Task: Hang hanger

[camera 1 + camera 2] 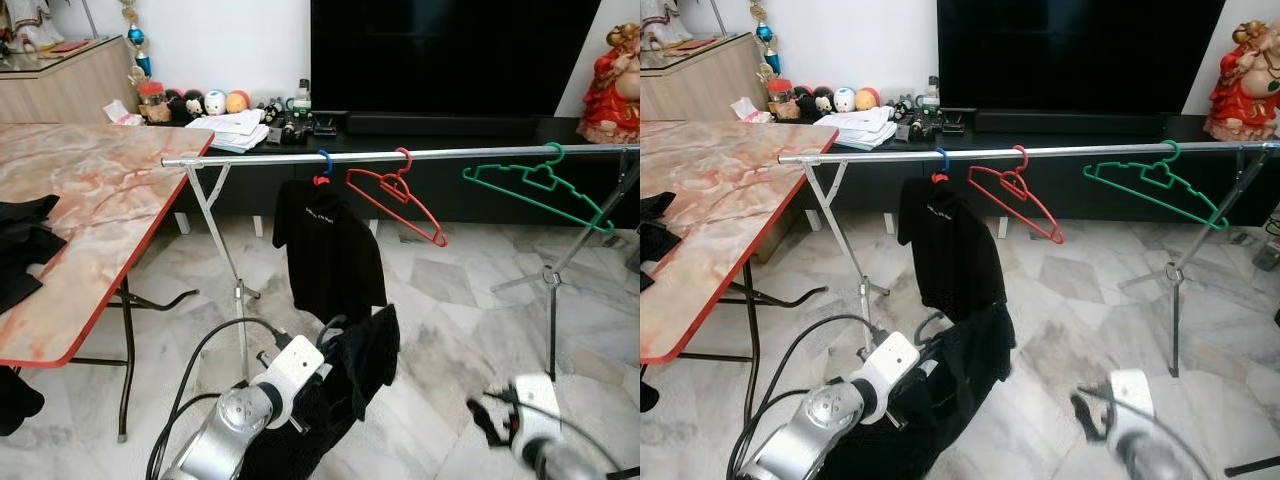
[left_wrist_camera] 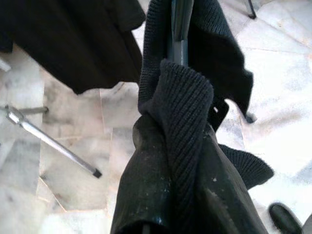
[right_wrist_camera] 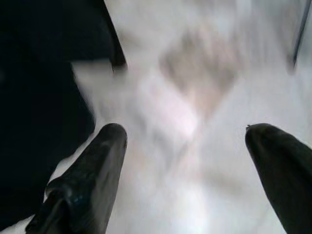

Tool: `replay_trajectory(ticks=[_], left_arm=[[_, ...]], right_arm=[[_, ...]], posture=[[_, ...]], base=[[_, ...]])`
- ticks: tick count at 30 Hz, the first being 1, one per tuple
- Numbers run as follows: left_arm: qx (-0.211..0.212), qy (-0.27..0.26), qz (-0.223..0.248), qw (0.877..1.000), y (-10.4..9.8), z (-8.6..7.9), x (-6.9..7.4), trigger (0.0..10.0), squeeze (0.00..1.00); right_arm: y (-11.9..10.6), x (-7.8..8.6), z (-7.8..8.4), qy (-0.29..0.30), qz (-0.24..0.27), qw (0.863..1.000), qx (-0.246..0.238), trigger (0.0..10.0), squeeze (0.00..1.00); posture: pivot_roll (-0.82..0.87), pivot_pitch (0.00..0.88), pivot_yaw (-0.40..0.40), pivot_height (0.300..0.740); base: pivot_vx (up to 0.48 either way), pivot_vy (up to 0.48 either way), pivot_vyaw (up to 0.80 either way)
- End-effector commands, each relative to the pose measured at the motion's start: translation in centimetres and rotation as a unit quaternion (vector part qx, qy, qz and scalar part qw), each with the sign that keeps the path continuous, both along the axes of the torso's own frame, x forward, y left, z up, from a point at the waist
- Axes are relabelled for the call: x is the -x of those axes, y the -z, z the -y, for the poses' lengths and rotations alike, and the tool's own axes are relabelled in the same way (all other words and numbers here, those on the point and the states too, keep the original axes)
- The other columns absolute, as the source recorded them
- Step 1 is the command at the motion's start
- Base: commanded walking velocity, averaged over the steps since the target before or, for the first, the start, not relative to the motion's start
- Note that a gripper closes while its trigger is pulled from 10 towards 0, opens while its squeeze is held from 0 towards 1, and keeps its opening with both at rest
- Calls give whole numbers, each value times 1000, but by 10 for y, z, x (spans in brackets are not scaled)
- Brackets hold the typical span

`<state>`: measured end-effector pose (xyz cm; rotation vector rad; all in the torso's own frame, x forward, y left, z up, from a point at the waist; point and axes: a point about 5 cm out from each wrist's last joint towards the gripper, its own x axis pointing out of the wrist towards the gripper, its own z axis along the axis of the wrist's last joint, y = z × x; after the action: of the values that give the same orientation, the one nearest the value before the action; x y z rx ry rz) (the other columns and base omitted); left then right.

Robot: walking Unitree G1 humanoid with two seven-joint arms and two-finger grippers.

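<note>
Left end effector [image 2: 180,161]: low, pinching black cloth [image 1: 365,365].
Right end effector [image 3: 187,170]: spread, holding nothing.
Rail [image 1: 440,153]: three hangers up.
Left to do: lift cloth, hook on rail.

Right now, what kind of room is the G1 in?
Probably a home living room: a large black TV screen over a low dark console, a shiny marble-tile floor, and a silver metal clothes rail with plastic hangers, beside a marble-pattern folding table.

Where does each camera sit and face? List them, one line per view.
Left and right eye views: head, looking down at the rail; both arms show, left pincer holding a black garment.
Left wrist view: along fingers clamping that garment.
Right wrist view: along the open right pincer toward the floor.
Shared: the garment.
</note>
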<state>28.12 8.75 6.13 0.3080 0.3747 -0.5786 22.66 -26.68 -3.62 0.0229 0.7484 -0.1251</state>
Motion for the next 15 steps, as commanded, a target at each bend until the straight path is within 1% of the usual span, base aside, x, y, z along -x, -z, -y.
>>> replay_trajectory(ticks=[1,2,4,5,6,7,8,9,10,12,14,15], left_arm=[[42,-58,31,997,-13,-12,-2,10000,0],[51,-77,35,995,-14,-17,-1,10000,0],[60,-102,44,992,-16,-27,2,10000,0],[58,-119,51,990,-16,-34,4,10000,0],[58,-119,51,990,-16,-34,4,10000,0],[54,-129,53,989,-15,-39,5,10000,0],[40,-142,60,987,-14,-49,9,10000,0],[40,-142,60,987,-14,-49,9,10000,0],[25,-159,65,985,-11,-62,13,10000,0],[16,-172,67,983,-9,-71,16,10000,0],[20,-188,64,980,-8,-78,21,10000,0],[20,-188,64,980,-8,-78,21,10000,0]], right_arm=[[23,26,-13,47,-51,997,-18,10000,0],[30,34,-19,51,-67,996,-19,10000,0],[37,43,-28,47,-83,995,-27,10000,0],[41,49,-33,45,-93,994,-29,10000,0],[41,49,-33,45,-93,994,-29,10000,0],[44,53,-34,55,-100,993,-32,10000,0],[48,61,-35,75,-115,990,-30,10000,0],[48,61,-35,75,-115,990,-30,10000,0],[51,67,-35,87,-127,988,-32,10000,0],[52,68,-36,86,-131,987,-34,10000,0],[52,68,-37,81,-131,988,-31,10000,0],[52,68,-37,81,-131,988,-31,10000,0]], posture=[[22,0,43,740],[34,0,39,740],[43,0,33,740],[46,0,27,740],[46,0,27,740],[47,0,25,740],[50,0,22,740],[50,0,22,740],[60,0,16,740],[61,0,16,740],[66,0,10,740],[66,0,10,740]], base=[[0,0,0],[0,0,0],[0,0,0],[0,0,0],[0,0,0],[0,0,0],[0,0,0],[0,0,0],[0,0,0],[0,0,0],[0,0,0],[0,0,0]])
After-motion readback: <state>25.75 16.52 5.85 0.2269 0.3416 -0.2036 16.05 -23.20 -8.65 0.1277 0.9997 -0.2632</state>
